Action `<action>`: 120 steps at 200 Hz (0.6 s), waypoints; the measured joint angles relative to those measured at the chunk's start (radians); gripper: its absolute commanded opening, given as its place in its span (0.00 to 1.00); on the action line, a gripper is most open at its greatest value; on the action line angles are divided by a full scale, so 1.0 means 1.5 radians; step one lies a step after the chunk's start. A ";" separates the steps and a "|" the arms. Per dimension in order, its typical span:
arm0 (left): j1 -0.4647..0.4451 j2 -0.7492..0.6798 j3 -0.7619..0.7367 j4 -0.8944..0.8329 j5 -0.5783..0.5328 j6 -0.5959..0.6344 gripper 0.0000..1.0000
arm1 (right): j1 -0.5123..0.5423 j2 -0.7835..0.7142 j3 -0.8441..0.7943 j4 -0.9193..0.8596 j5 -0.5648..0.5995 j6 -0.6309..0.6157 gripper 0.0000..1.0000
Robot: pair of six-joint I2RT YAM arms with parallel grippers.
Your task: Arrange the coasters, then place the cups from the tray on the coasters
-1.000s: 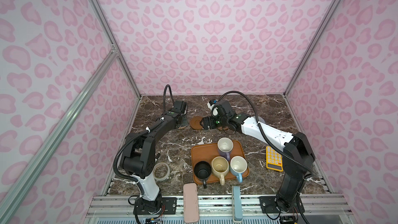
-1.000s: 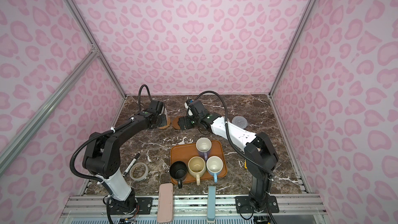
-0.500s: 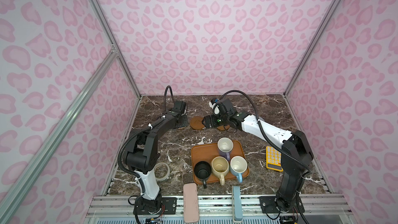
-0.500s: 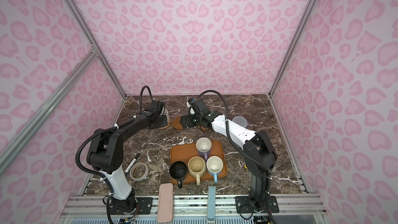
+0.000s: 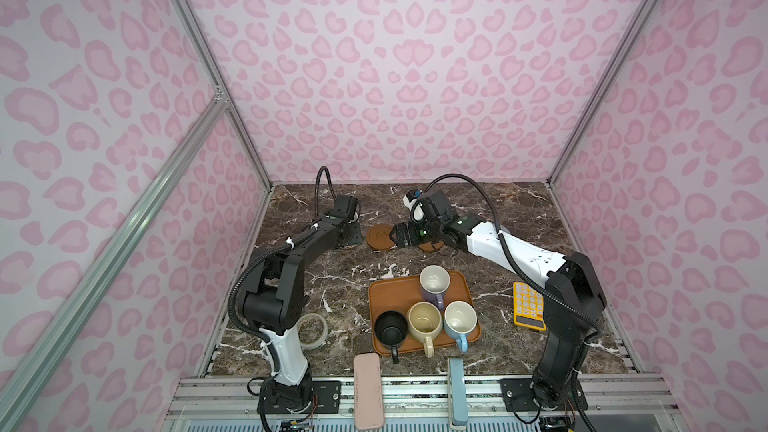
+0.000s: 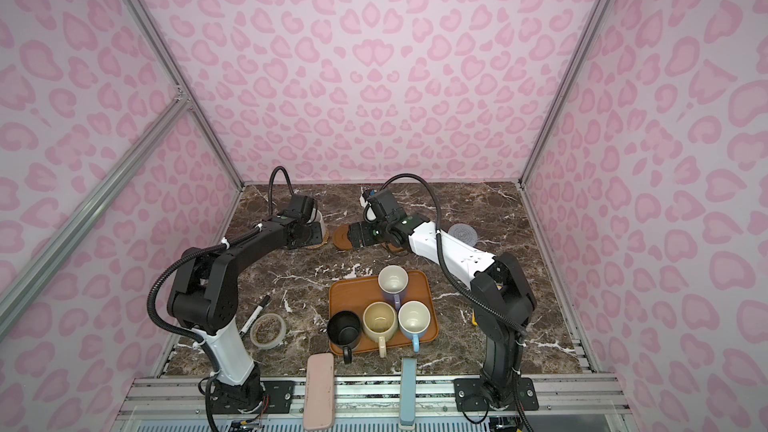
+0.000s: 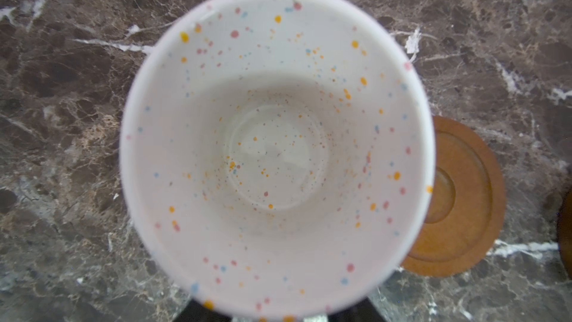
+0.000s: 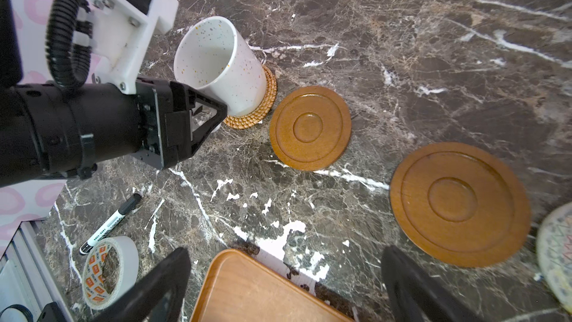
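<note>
Risk: left jaws, opening unclear, could drag speckled mug (image 6: pixel 318 216) off rattan coaster (image 8: pixel 266 100) toward 7 o'clock on retreat; right jaws wide, empty.

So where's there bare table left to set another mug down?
Bare marble lies between the tray and the two wooden coasters, and along the back wall behind them. Crowded: the tray, with four mugs, and around the speckled mug, where the left gripper sits.

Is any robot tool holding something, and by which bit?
The right tool is open and holds nothing. The left tool is beside the speckled mug; whether it grips cannot be told.
</note>
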 measured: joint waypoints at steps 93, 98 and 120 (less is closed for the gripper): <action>-0.005 -0.176 -0.068 -0.010 0.003 -0.053 0.98 | 0.033 -0.166 -0.108 -0.173 0.167 0.026 0.97; -0.007 -0.190 -0.073 -0.011 0.009 -0.056 0.98 | 0.033 -0.181 -0.123 -0.182 0.172 0.029 0.95; -0.018 -0.256 -0.107 -0.008 0.072 -0.069 0.98 | 0.037 -0.224 -0.178 -0.212 0.173 0.033 0.87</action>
